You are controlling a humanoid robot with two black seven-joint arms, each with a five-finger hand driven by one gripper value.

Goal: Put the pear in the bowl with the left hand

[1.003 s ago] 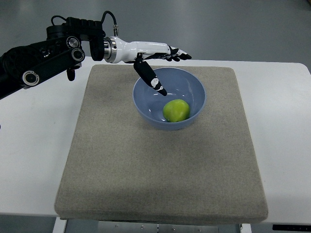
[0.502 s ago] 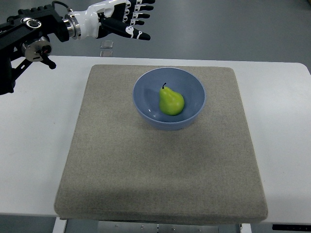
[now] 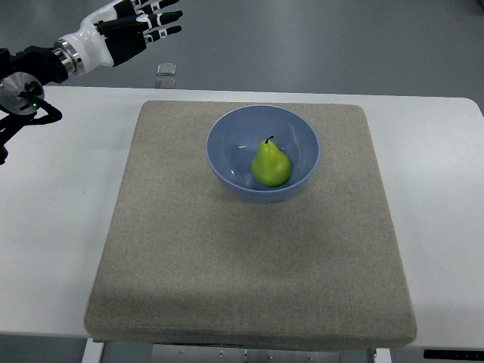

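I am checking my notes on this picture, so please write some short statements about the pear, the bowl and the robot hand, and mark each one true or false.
1. The pear lies inside the blue bowl. True.
2. The left robot hand holds the pear. False: its fingers are spread and empty, up at the top left, away from the bowl.
3. The bowl stands on the grey mat. True.
4. The pear's stem points toward the near edge of the mat. False: it points toward the far edge.
5. A right robot hand is reaching into the bowl. False: no right arm is in view.
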